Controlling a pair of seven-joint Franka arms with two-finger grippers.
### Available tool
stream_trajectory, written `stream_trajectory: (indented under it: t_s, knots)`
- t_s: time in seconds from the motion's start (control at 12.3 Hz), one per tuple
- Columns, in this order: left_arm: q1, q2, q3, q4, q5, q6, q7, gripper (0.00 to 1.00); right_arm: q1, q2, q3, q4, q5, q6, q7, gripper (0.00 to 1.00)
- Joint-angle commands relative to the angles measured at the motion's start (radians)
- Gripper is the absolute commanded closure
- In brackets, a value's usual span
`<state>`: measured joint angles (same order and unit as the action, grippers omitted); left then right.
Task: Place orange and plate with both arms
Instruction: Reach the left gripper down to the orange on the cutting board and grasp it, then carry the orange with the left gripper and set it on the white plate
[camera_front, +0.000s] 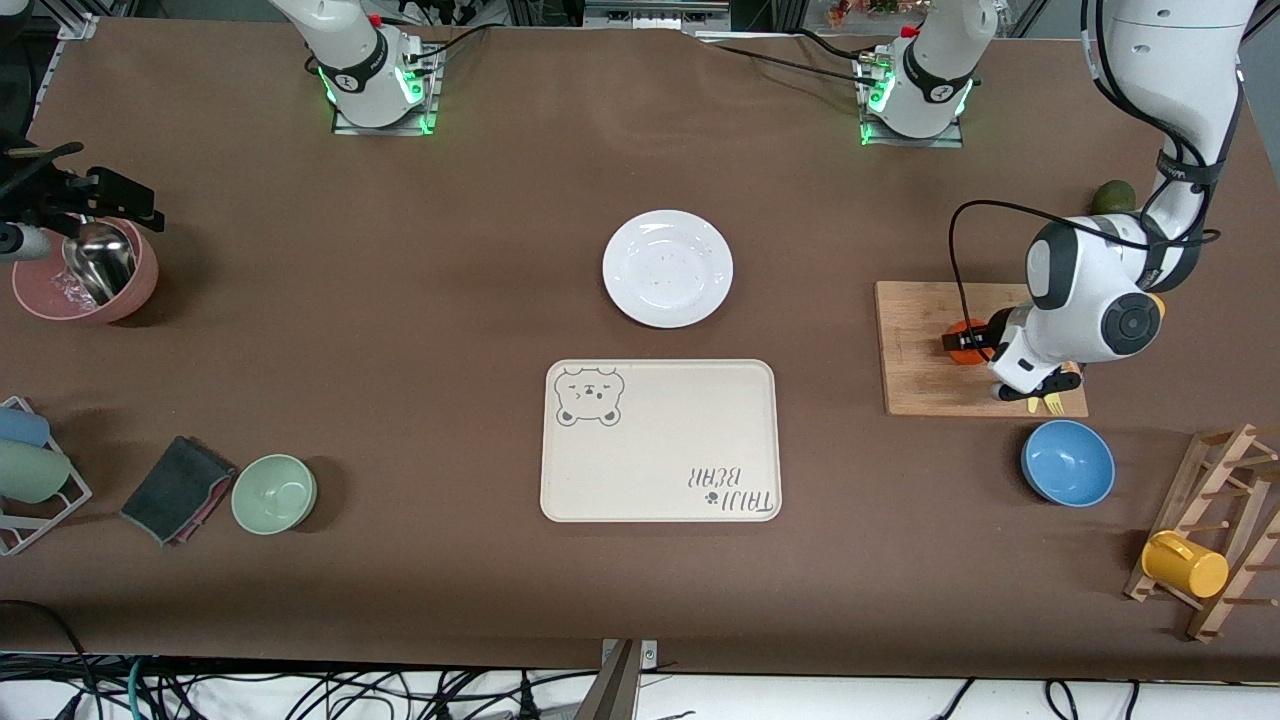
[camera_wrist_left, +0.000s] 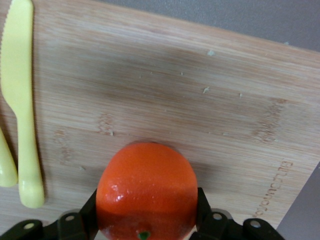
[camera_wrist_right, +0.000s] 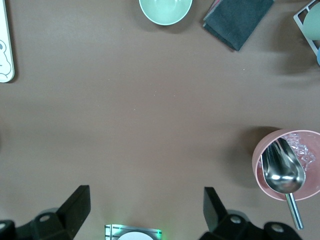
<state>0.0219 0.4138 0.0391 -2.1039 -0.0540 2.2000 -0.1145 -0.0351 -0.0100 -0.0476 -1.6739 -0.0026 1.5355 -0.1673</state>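
Left gripper (camera_front: 975, 343) is down on the board (camera_front: 925, 350) at the left arm's end of the table, clamped on the orange (camera_wrist_left: 146, 190). Wrist view shows both fingers (camera_wrist_left: 204, 210) pressed to the fruit's flanks, w/ the orange resting on the wood, so that's a grip but no lift yet. Fingers come down from above, one on each side, prob. because a round fruit rolls unless it's pinched across the middle. A yellow knife (camera_wrist_left: 20, 105) lies on the same board, apart from the orange, so it shouldn't snag. The plate (camera_front: 667, 268) sits mid-table, bare, between the two bases' reach & farther from the front cam than the tray (camera_front: 660, 440), which fits a job split between two arms. Right gripper (camera_wrist_right: 145, 210) hangs spread wide, holding nothing, over bare table near the pink bowl (camera_front: 85, 275) w/ its metal scoop (camera_wrist_right: 282, 170); that arm waits. My read: early stage, grasp done. Next up is a straight lift clear of the board. Risk: glossy skin, could slip if the hold is off-centre.
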Motion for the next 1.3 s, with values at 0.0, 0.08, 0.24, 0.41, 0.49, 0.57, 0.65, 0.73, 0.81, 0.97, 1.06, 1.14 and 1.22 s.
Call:
stream_trajectory:
  t_s: [0.0, 0.08, 0.24, 0.41, 0.49, 0.57, 0.65, 0.73, 0.81, 0.97, 1.06, 1.14, 1.22]
  knots:
    - [0.000, 0.000, -0.002, 0.010, 0.025, 0.001, -0.019, 0.54, -0.016, 0.005, 0.012, 0.020, 0.012, -0.023, -0.001, 0.00]
    - [-0.008, -0.016, -0.004, 0.024, 0.025, -0.015, -0.027, 0.55, -0.016, 0.005, 0.012, 0.020, 0.012, -0.023, -0.001, 0.00]
    - [-0.031, -0.035, -0.045, 0.076, 0.023, -0.084, -0.117, 0.58, -0.016, 0.005, 0.012, 0.020, 0.012, -0.023, -0.001, 0.00]
    - [-0.031, -0.036, -0.143, 0.107, 0.014, -0.101, -0.288, 0.58, -0.016, 0.007, 0.012, 0.020, 0.012, -0.021, -0.001, 0.00]
    - [-0.033, -0.033, -0.210, 0.126, 0.014, -0.103, -0.391, 0.58, -0.016, 0.007, 0.012, 0.020, 0.012, -0.023, -0.001, 0.00]
    - [-0.034, -0.030, -0.272, 0.143, 0.014, -0.103, -0.484, 0.59, -0.016, 0.007, 0.011, 0.020, 0.012, -0.023, -0.001, 0.00]
    - [-0.037, -0.027, -0.327, 0.160, 0.013, -0.102, -0.564, 0.59, -0.016, 0.005, 0.011, 0.020, 0.012, -0.021, -0.001, 0.00]
    - [-0.046, -0.024, -0.378, 0.173, 0.013, -0.101, -0.647, 0.59, -0.016, 0.007, 0.012, 0.020, 0.013, -0.023, -0.001, 0.00]
    - [-0.069, -0.018, -0.430, 0.177, 0.013, -0.101, -0.736, 0.59, -0.016, 0.007, 0.012, 0.020, 0.012, -0.023, -0.001, 0.00]
    - [-0.175, 0.022, -0.456, 0.226, 0.011, -0.100, -0.864, 0.59, -0.016, 0.007, 0.011, 0.020, 0.013, -0.021, -0.003, 0.00]
    - [-0.228, 0.045, -0.456, 0.248, 0.009, -0.097, -0.916, 0.59, -0.016, 0.007, 0.011, 0.020, 0.013, -0.021, -0.005, 0.00]
    - [-0.287, 0.075, -0.456, 0.266, 0.008, -0.097, -0.977, 0.59, -0.016, 0.007, 0.011, 0.020, 0.013, -0.021, -0.005, 0.00]
    - [-0.337, 0.106, -0.455, 0.272, 0.008, -0.089, -1.000, 0.59, -0.016, 0.007, 0.011, 0.020, 0.013, -0.021, -0.005, 0.00]
